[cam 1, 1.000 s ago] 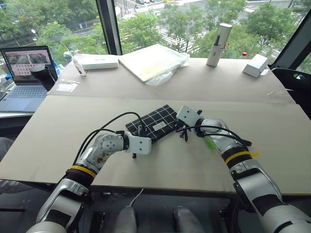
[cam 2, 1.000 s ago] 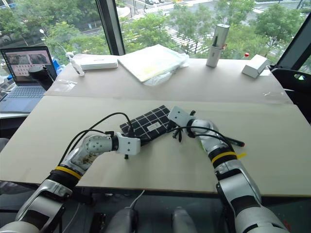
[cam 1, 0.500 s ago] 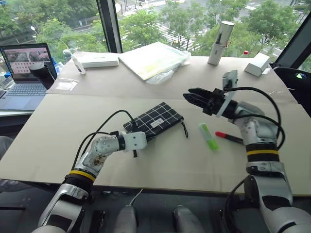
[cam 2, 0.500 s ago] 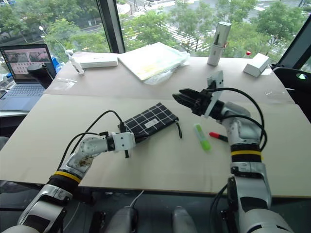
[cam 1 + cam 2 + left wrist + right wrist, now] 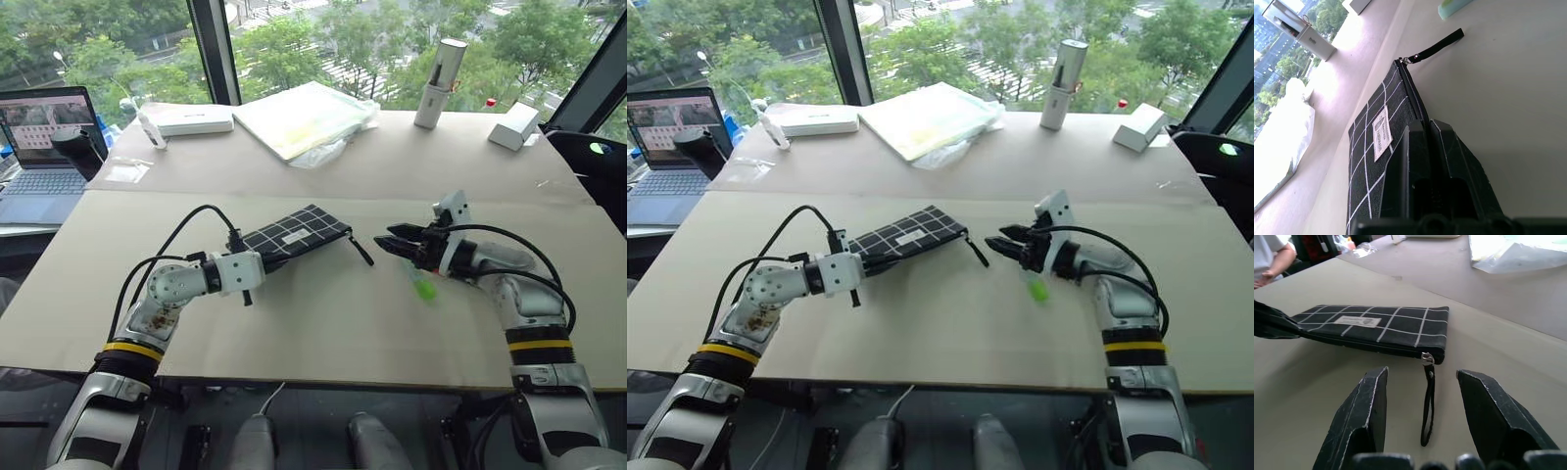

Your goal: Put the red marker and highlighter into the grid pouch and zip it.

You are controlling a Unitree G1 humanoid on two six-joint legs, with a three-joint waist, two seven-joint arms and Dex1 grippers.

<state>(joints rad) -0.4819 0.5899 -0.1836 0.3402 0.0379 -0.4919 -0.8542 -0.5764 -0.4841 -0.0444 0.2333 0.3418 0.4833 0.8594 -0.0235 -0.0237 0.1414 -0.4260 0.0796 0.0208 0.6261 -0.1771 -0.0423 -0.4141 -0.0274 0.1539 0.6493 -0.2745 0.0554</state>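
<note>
Your left gripper is clamped tight on the near-left corner of the grid pouch, pinching the fabric along its zipper edge. The pouch sits lifted at that end and runs back and to the right across the middle of the table, its white label facing up. The zipper slider is at the pouch's far right corner, and the black pull cord trails from there onto the table surface.

Your right gripper hovers just right of that corner with its two fingers partly open and nothing between them; the cord lies in line with the gap. The highlighter lies on the table directly under your right gripper, partly hidden by it. You cannot make out the red marker behind the right forearm.

A person's arm shows at the table's left side.
</note>
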